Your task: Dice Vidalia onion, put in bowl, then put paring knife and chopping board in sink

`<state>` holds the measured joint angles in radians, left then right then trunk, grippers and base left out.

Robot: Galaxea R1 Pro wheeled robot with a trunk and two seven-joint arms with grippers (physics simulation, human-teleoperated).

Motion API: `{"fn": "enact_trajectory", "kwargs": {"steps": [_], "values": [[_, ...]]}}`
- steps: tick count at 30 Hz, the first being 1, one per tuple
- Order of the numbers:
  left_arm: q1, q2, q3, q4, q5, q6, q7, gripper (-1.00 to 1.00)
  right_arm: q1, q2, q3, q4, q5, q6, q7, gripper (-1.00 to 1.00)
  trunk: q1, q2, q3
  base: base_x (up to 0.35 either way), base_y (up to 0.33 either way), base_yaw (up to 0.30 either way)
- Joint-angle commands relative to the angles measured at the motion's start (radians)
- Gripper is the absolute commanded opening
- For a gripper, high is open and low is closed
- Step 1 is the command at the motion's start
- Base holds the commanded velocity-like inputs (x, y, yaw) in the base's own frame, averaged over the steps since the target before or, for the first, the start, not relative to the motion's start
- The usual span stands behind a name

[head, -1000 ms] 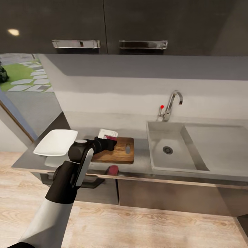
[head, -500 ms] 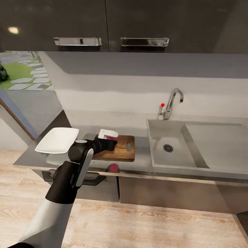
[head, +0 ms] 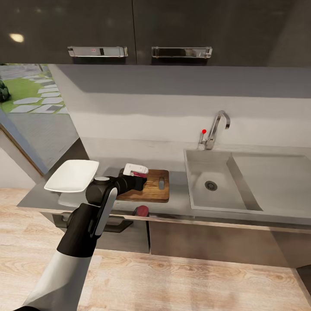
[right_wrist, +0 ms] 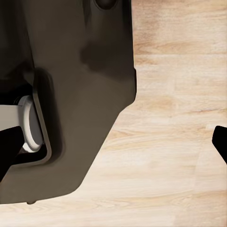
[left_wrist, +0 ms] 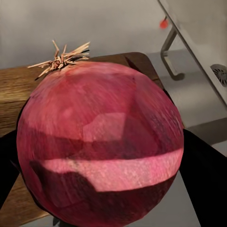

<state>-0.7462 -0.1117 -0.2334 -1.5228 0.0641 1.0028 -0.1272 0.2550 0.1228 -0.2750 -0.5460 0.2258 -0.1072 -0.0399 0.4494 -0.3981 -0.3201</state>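
My left gripper [head: 136, 179] is shut on the dark red onion [left_wrist: 99, 146], its black fingers [left_wrist: 204, 182] pressing both sides. It holds the onion just over the left end of the brown chopping board [head: 152, 191], whose slot end points toward the sink [head: 216, 203]. The sink's basin holds nothing, and its tap [head: 215, 129] has a red knob. To the board's left, the white squarish bowl [head: 71, 176] sits on the grey countertop [head: 177, 206]. The paring knife is hidden or out of view. My right gripper [right_wrist: 113, 144] is open over the wood floor beside my dark body.
A small white block [head: 135, 169] shows just behind the left gripper. A dark red round shape [head: 141, 211] sits at the counter's front edge below the board. Dark upper cabinets [head: 138, 30] hang above. A drainboard [head: 276, 181] lies right of the basin.
The head view shifted slightly early on. My left gripper still holds the onion over the board's left end, with barely any movement.
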Motion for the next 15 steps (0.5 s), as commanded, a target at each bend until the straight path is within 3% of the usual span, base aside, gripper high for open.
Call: {"fn": "enact_trajectory", "kwargs": {"steps": [1, 15], "values": [[-0.001, 0.0, 0.0, 0.0, 0.006, 0.005, 0.003, -1.0, 0.0, 0.001, -0.006, -0.002, 0.01, -0.002, 0.0, 1.0, 0.001, -0.002, -0.002, 0.0, 0.0, 0.0], [-0.001, 0.0, 0.0, 0.0, 0.005, 0.005, 0.003, -1.0, 0.0, 0.001, -0.006, -0.002, 0.01, -0.002, 0.0, 1.0, 0.001, -0.002, -0.023, 0.0, 0.0, 0.0]]}}
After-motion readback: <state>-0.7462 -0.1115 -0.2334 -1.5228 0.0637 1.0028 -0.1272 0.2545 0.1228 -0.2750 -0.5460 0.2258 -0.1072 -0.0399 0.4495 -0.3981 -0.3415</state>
